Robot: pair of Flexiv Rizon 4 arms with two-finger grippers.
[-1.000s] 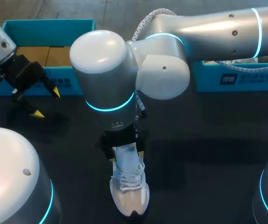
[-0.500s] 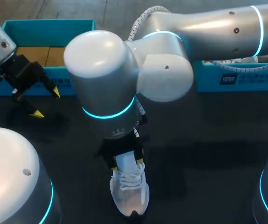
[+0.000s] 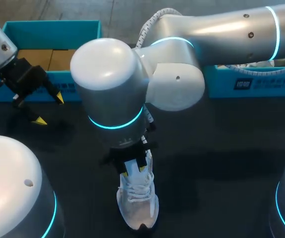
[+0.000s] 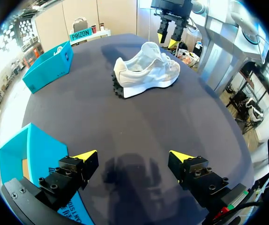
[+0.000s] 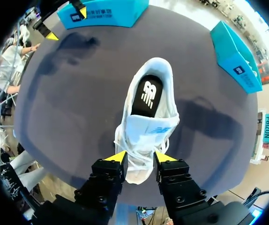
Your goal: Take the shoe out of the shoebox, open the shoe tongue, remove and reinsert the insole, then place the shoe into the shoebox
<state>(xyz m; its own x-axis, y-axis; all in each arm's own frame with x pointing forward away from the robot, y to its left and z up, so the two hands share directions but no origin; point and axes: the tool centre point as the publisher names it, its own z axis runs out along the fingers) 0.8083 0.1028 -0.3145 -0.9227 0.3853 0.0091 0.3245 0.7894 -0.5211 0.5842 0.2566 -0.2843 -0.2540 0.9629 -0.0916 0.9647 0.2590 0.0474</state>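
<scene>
**Desk:** Where's the shoe, and what are your hands doing?

**Me:** The shoe (image 3: 137,206) sits sole-down on the dark table (image 3: 222,144), outside both boxes. My right gripper (image 3: 135,168) hangs right over the laces, fingers a narrow gap apart and still closing. My left gripper (image 3: 49,109) is spread wide and empty, just beside the left blue box (image 3: 48,25).

**Desk:** How will it handle?

**Me:** Light, I reckon, with a soft mesh upper and a stiffer sole. The tongue (image 5: 149,127) looks floppy, so I'd pinch its top edge. The dark insole (image 5: 147,96) looks thin and bendy, so I'd take it at the heel end.

**Desk:** Count?

**Me:** One shoe, one insole, two boxes. The right blue box (image 3: 251,82) is well apart from the shoe.
</scene>
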